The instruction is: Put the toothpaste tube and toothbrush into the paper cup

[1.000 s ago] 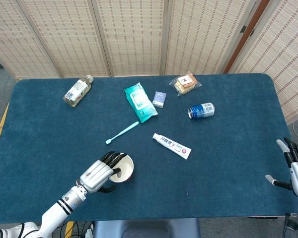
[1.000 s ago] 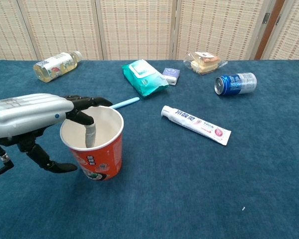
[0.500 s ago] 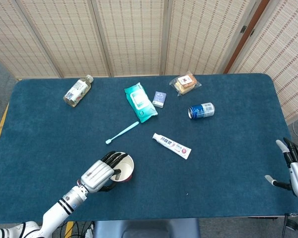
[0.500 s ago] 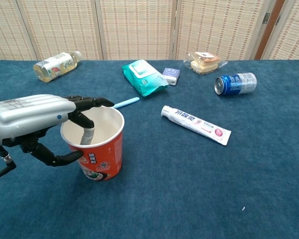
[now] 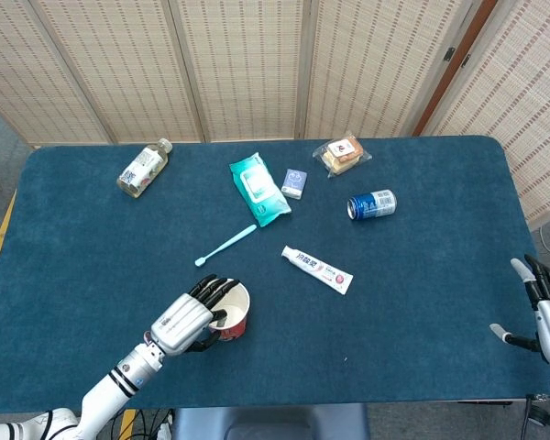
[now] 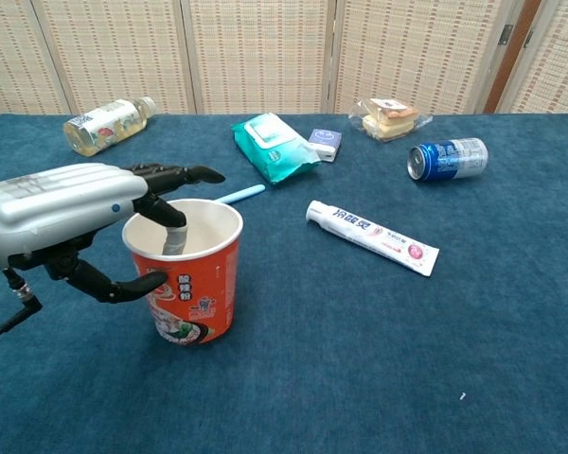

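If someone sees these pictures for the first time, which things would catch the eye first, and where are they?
The red paper cup stands upright near the table's front left, and the silver left hand grips its rim, one finger inside and the thumb against the outer wall. Right of it the white toothpaste tube lies flat on the blue cloth, and the light blue toothbrush lies just behind the cup, both still outside it.

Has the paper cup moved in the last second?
Yes. In the chest view the paper cup, held by the left hand, has shifted slightly right, toward the toothpaste tube, which lies unmoved on the table.
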Robot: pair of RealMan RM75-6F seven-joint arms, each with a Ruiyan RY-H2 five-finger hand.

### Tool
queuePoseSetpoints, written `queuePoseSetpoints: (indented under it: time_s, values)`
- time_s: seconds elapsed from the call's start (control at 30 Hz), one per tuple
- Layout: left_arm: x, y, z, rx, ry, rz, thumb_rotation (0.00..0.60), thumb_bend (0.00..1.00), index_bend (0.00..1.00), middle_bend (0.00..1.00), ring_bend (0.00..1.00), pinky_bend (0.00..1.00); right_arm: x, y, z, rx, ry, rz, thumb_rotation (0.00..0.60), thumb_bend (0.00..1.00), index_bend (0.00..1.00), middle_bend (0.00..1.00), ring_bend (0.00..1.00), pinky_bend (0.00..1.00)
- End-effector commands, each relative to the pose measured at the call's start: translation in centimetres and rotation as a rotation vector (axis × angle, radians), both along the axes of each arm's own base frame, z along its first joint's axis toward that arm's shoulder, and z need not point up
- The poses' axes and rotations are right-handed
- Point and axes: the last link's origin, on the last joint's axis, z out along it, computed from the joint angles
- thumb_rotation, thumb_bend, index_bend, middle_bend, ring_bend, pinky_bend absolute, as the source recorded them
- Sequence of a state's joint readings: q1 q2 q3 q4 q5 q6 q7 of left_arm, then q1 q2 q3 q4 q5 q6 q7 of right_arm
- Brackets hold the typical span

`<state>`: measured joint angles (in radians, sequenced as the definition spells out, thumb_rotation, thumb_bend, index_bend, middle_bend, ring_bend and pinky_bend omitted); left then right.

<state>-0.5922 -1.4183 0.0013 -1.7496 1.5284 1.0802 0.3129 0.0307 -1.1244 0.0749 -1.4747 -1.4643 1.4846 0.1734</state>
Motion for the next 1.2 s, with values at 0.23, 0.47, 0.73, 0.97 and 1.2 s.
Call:
queuePoseSetpoints:
  time_s: [0.23,0.47,0.73,0.97,1.2]
  values:
    - [0.2,0.0,0.0,0.027,-0.041,-0.022,0.600,0.60,0.91,0.00,0.00,0.00,-0.1,0.1,-0.1,0.000,-0.002,-0.003,0.600,0.00,0.12,0.04,0.06,0.43]
    - [0.2,0.2,0.0,0.054,-0.052,-0.039,0.600,0.62,0.94,0.00,0.00,0.00,-0.1,0.1,-0.1,0.001,-0.005,-0.004,0.600,0.00,0.12,0.04,0.06,0.43]
    - [1.3,1.3,-0.2,0.112,-0.073,-0.082,0.600,0.64,0.94,0.00,0.00,0.00,-0.2,0.2,0.0,-0.004,-0.009,-0.007,0.600,0.00,0.12,0.04,0.06,0.43]
    - [2.2,2.5,-0.6,0.153,-0.100,-0.108,0.600,0.66,0.96,0.00,0.00,0.00,-0.4,0.3,0.0,-0.007,-0.014,-0.011,0.600,0.00,0.12,0.04,0.06,0.43]
    - [3.1,3.9,-1.6,0.188,-0.093,-0.154,0.600,0.66,0.97,0.00,0.00,0.00,-0.6,0.3,0.1,-0.011,-0.016,-0.013,0.600,0.00,0.12,0.04,0.06,0.43]
